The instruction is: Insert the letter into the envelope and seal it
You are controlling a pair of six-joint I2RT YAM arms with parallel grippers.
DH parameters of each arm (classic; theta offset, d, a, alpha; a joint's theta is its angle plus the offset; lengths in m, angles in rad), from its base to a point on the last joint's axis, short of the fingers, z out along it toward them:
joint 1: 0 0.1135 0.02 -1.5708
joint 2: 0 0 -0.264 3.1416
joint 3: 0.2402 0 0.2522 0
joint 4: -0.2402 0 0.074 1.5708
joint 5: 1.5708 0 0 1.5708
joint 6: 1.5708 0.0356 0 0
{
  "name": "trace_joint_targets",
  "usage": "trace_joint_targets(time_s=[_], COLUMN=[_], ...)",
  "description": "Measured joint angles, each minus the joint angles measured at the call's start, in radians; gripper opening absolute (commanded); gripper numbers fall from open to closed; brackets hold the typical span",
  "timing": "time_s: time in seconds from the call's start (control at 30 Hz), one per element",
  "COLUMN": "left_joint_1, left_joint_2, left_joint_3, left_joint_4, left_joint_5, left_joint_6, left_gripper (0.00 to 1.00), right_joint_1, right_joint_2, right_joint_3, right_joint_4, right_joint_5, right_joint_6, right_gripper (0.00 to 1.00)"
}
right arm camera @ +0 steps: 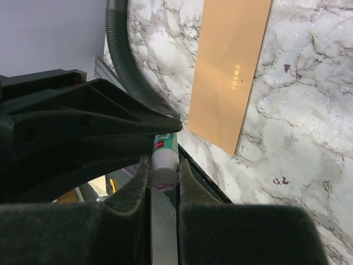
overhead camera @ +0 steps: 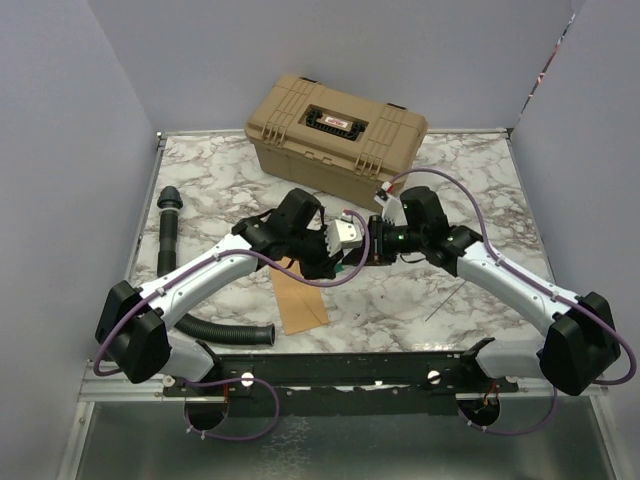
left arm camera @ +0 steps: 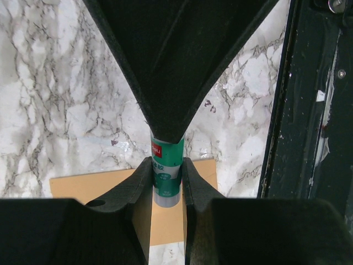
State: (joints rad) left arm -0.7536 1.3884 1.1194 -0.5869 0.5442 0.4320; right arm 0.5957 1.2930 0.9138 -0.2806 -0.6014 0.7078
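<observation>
A green-and-white glue stick [left arm camera: 167, 171] hangs in the air between my two grippers. My left gripper [left arm camera: 167, 182] is shut on its green body. My right gripper [right arm camera: 164, 171] is shut on its white cap end [right arm camera: 164, 160]. In the top view the two grippers meet nose to nose, left [overhead camera: 335, 250] and right [overhead camera: 375, 245], above the middle of the table. The kraft-brown envelope [overhead camera: 298, 300] lies flat on the marble just below them, also seen from the left wrist [left arm camera: 83, 185] and the right wrist [right arm camera: 231, 72]. The letter is hidden from view.
A tan hard case [overhead camera: 335, 125] stands at the back of the marble table [overhead camera: 470, 190]. A black corrugated hose [overhead camera: 215, 330] curves along the front left, with a black pipe [overhead camera: 168, 230] at the left edge. A black rail [overhead camera: 340, 370] runs along the near edge.
</observation>
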Motion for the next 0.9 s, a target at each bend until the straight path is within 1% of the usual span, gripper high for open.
trace_joint_targets(time_s=[0.27,0.43,0.57,0.77,0.87,0.9], left_joint_1=[-0.011,-0.012,-0.014,-0.026,-0.029,-0.032], left_joint_2=[0.007,0.007,0.007,-0.005,-0.050,-0.074], left_joint_3=[0.000,-0.018,-0.056,-0.120,-0.194,-0.233], left_joint_4=[-0.052,-0.037,-0.026,0.093,0.232,0.301], left_joint_5=[-0.041,-0.069,-0.079,-0.088,-0.093,-0.097], left_joint_6=[-0.001,-0.027,-0.058,-0.098,-0.145,-0.169], left_gripper=[0.00,0.00,0.00,0.00,0.00,0.00], right_joint_1=[0.051,0.091,0.145,0.165,0.174,0.180], right_joint_2=[0.005,0.015,0.034,0.004,-0.020,-0.025], right_joint_3=[-0.042,-0.042,-0.050,-0.053,-0.014,0.004], right_joint_4=[0.062,0.079,0.085,0.043,-0.035,-0.063], right_joint_5=[0.059,0.137,0.212,0.314,0.381,0.407], right_joint_6=[0.058,0.080,0.098,0.104,0.092,0.084], right_gripper=[0.00,0.00,0.00,0.00,0.00,0.00])
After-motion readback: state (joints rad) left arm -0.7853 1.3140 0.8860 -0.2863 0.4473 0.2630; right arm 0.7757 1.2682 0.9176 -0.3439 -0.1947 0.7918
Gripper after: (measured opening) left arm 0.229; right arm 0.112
